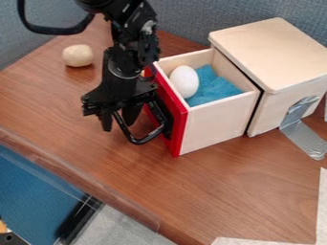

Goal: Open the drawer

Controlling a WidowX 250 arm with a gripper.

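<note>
Camera view shows us the drawer point(217, 119) right of centre, pulled out from the wooden cabinet point(275, 55) so that we look down into its open top. Its red front point(179, 129) faces left and a little toward the bottom edge, and the body runs back from there, rightward and slightly up, to the cabinet. That is the axis we see it lie along; which of its sides is longer we cannot tell. It sits level on the brown surface point(211, 191). The black handle point(138, 140) juts out leftward from the front as a loop, its outer bar slanting from upper left to lower right, roughly in line with the front.

We find the hand point(119, 117) hanging down at the handle, left of the red front, its two fingers spread apart. One is outside the loop on the left, the other is near the loop's inner side; whether either touches the bar we cannot tell.

Inside the drawer we see a white egg point(184, 81) toward the front, beside a blue cloth point(214, 88). A pale, roundish object point(78, 55) rests at upper left, and silver tape point(300, 127) runs from the cabinet's side onto the surface.
</note>
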